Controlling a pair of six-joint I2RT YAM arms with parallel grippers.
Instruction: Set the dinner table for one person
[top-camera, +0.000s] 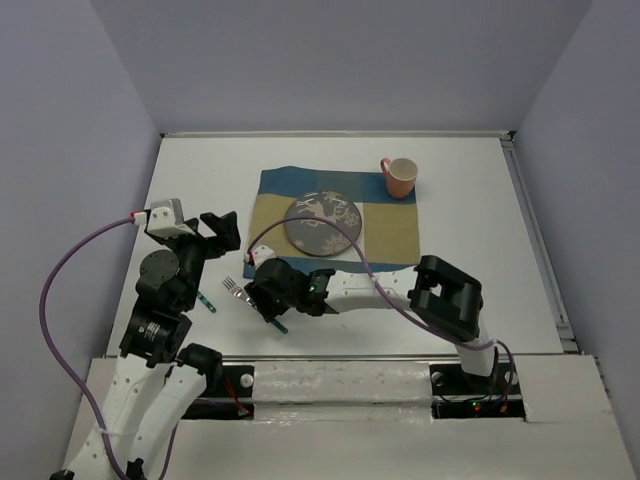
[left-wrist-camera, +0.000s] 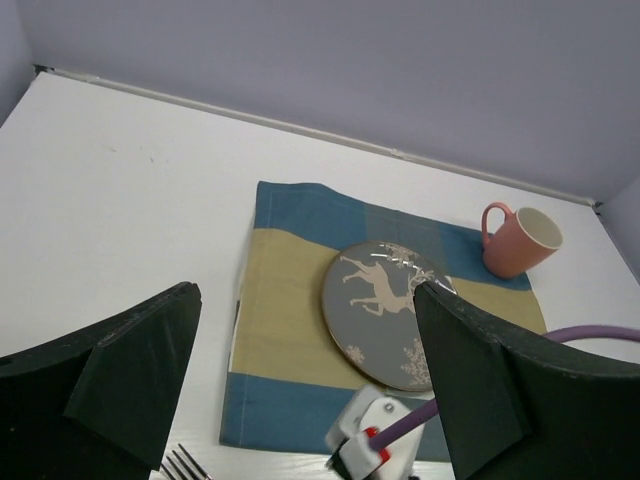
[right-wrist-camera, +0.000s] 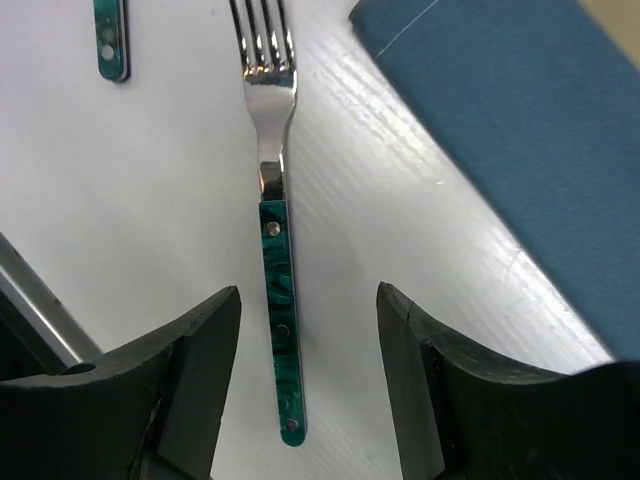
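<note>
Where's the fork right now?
Right wrist view: the fork lies flat on the dinner table, untouched between the open fingers of the right end effector, just left of the placemat.

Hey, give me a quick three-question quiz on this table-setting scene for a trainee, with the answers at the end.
1. True or false: the plate sits on the placemat.
2. The fork lies on: A the placemat, B the table, C the plate.
3. Which arm has its jaws on either side of the fork's handle?
Key: 1 true; 2 B; 3 the right gripper, jaws apart and not yet touching the handle.
</note>
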